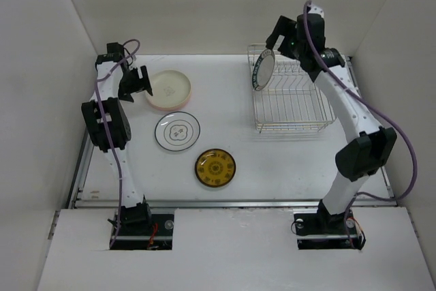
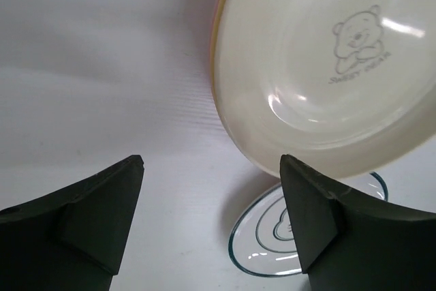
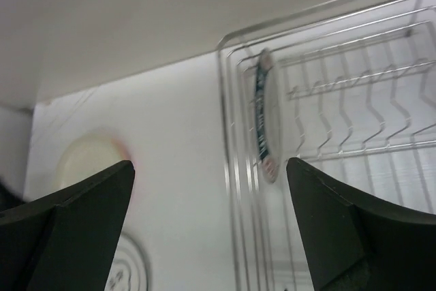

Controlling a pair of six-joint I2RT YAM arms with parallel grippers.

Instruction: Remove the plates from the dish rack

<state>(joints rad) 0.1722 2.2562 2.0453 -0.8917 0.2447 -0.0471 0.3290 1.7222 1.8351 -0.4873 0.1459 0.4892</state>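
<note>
The silver wire dish rack (image 1: 293,103) stands at the back right and holds one teal-blue patterned plate (image 1: 263,69) upright at its left end; the plate also shows edge-on in the right wrist view (image 3: 264,124). My right gripper (image 1: 278,37) is open and empty above that plate. My left gripper (image 1: 136,83) is open and empty beside a cream plate (image 1: 170,86) with a pink outside (image 1: 161,105). The cream plate (image 2: 327,59) has a bear print. A white plate with a dark ring (image 1: 177,131) and a mustard patterned plate (image 1: 215,167) lie flat on the table.
White walls close in the table at the back and both sides. The rack's raised wire sides (image 3: 235,168) stand right of the cream plate. The white ringed plate (image 2: 272,230) lies to the front right of the left gripper's fingers.
</note>
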